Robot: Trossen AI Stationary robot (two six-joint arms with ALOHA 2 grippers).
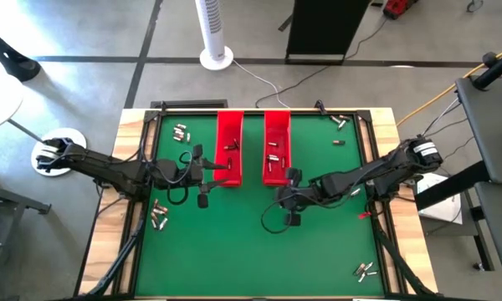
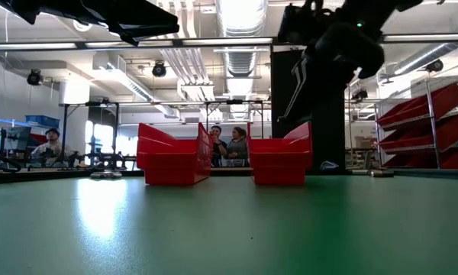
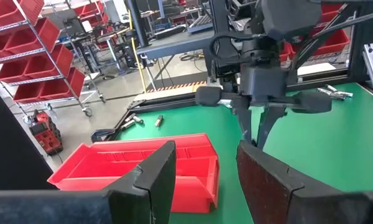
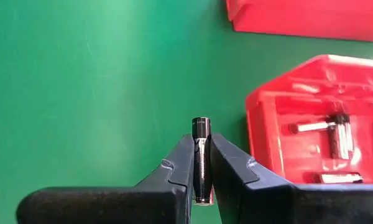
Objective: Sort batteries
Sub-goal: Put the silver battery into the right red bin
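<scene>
Two long red trays, the left one (image 1: 228, 146) and the right one (image 1: 276, 144), stand side by side at the table's far middle, with batteries (image 4: 336, 134) lying in the right one. My right gripper (image 1: 291, 177) hovers by the right tray's near end, shut on one battery (image 4: 201, 155). My left gripper (image 3: 202, 180) hangs open and empty at the near end of the left tray. Loose batteries lie on the green mat at the far left (image 1: 181, 132), near left (image 1: 159, 216), far right (image 1: 339, 121) and near right (image 1: 366, 269). My right gripper pinches the battery's silvery body (image 4: 201, 163) between its two fingers. The battery lies along the fingers, and its dark end (image 4: 201, 127) sticks out past the tips. The fingers slant down from the table's right side. The battery is lifted clear of the mat.
The green mat (image 1: 234, 251) has free room in its near middle. Black rails (image 1: 376, 159) frame the table. A white fan (image 1: 216, 33) stands beyond the far edge. People (image 2: 227, 145) show in the room behind the trays in the low view.
</scene>
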